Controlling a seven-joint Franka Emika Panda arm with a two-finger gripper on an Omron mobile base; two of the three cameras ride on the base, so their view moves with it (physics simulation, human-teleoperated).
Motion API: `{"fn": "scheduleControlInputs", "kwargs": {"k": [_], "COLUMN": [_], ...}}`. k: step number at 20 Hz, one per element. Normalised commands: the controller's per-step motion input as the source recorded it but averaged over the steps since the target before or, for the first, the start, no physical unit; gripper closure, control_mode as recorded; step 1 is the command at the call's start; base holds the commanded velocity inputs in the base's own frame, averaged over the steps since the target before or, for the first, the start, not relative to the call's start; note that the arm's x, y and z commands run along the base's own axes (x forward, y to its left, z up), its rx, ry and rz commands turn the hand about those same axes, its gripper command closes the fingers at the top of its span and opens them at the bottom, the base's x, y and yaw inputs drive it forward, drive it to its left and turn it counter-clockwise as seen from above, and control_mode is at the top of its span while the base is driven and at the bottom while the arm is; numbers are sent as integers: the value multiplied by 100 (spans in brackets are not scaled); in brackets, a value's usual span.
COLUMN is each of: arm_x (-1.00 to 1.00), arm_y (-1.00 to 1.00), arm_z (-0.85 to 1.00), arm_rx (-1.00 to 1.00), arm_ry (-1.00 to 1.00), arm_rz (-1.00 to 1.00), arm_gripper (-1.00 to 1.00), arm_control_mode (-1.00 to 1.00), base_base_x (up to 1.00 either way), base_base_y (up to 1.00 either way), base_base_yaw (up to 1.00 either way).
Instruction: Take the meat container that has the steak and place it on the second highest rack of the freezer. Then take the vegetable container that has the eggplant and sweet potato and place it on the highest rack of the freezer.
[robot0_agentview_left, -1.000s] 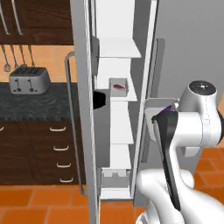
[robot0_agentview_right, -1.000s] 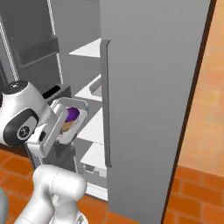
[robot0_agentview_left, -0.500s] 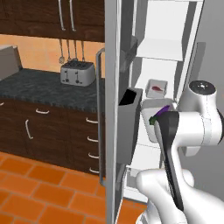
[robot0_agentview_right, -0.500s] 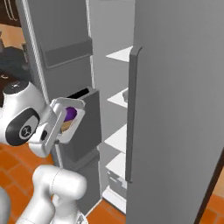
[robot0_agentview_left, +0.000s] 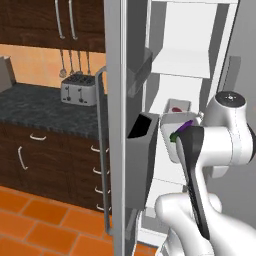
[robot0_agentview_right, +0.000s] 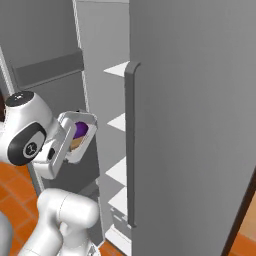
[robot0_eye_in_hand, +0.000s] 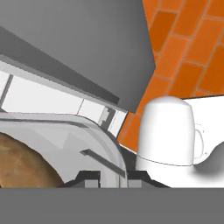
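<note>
Gripper (robot0_eye_in_hand: 111, 177) clamped on rim of veg container (robot0_agentview_right: 80, 137), held tilted in front of open freezer (robot0_agentview_left: 195, 55). Eggplant (robot0_agentview_right: 80, 130) and sweet potato (robot0_eye_in_hand: 22, 164) inside it. Steak (robot0_agentview_left: 176, 107) tray already on second rack (robot0_agentview_left: 172, 116). Top rack (robot0_agentview_left: 182, 65) bare, above and beyond my load. My plan: level container first so veg stays in, lift above shelf lip, steer past door bin (robot0_agentview_left: 140, 145), slide in flat, set down before releasing.

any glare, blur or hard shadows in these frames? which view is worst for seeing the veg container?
Left base view: sharp, flat lighting, no glare; arm hides part of the vegetable container. Right base view: crisp; eggplant reads clearly. Hand view: worst, container rim cropped at close range, sweet potato partly cut off.
</note>
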Motion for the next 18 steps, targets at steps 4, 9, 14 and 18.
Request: {"fn": "scheduleControlInputs", "kwargs": {"k": [4,9,14,18], "arm_x": [0,0,0,0], "arm_y": [0,0,0,0], "arm_z": [0,0,0,0], "arm_rx": [0,0,0,0], "arm_ry": [0,0,0,0], "arm_rz": [0,0,0,0], "arm_gripper": [100,100,100,100], "arm_control_mode": [100,100,100,100], "base_base_x": [60,44,-8,-10], "base_base_y": [0,-3,-22,-47], "base_base_yaw": [-14,-15,-2,3]}}
